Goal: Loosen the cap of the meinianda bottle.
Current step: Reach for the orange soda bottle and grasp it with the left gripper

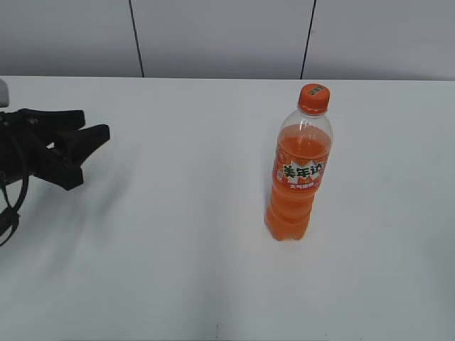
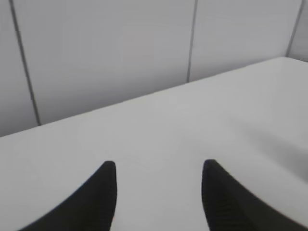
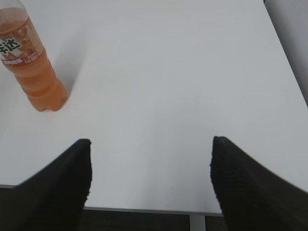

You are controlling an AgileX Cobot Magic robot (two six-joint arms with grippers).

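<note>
The meinianda bottle (image 1: pixel 298 170) stands upright on the white table (image 1: pixel 178 234), right of centre, its orange cap (image 1: pixel 313 98) screwed on. The left gripper (image 1: pixel 92 121) hovers well apart at the left edge — fingers parted, holding nothing. The right gripper (image 3: pixel 151 163) is near the table's front edge — fingers spread wide and empty, bottle off to its left.

A white table (image 1: pixel 178 249) fills the near scene. Beyond its far edge stands a pale grey panelled wall (image 1: pixel 220 35) with dark vertical seams.
</note>
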